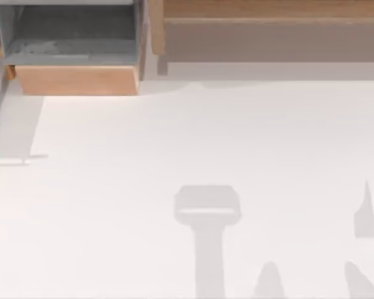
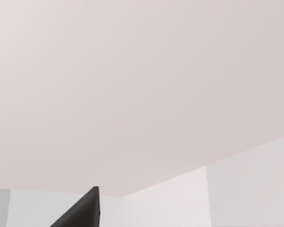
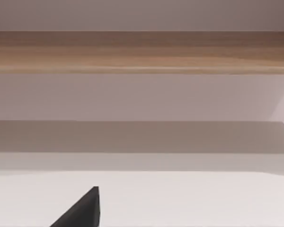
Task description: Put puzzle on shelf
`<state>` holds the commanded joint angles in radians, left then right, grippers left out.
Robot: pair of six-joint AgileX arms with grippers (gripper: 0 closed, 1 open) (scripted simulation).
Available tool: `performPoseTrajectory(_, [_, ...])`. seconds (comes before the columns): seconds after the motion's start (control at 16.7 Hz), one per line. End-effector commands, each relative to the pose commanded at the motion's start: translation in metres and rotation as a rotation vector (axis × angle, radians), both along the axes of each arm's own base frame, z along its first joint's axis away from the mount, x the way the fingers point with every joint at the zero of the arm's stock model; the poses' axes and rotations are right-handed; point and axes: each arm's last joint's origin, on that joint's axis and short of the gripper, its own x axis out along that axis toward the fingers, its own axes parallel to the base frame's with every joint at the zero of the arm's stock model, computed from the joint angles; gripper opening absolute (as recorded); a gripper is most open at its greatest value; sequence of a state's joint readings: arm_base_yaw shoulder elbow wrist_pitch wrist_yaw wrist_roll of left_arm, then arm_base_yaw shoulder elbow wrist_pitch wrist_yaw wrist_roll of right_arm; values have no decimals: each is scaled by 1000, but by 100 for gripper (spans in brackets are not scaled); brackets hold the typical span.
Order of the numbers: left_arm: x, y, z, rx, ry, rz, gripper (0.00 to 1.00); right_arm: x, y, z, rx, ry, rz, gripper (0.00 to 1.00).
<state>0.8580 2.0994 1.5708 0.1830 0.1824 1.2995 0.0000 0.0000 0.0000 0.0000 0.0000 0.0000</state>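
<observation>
Shelf [image 1: 274, 9] of light wood along the table's [image 1: 174, 156] far edge at right, beside a grey-lined box [image 1: 75, 56]; gripper openings cannot be told, puzzle's place likewise.

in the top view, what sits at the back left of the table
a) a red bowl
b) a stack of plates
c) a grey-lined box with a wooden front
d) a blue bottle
c: in the top view the grey-lined box with its light wooden front stands at the table's back left, beside the long wooden shelf that runs along the back right.
</observation>
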Motion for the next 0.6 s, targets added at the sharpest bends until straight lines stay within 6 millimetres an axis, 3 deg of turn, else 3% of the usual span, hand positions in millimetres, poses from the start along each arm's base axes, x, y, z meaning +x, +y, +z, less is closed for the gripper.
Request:
performPoseTrajectory(0.24, [44,-22,22,-257,55,22,100,0,0,0,0,0,0,100])
performPoseTrajectory(0.6, [101,-93,28,-648,231,67,100,0,0,0,0,0,0,100])
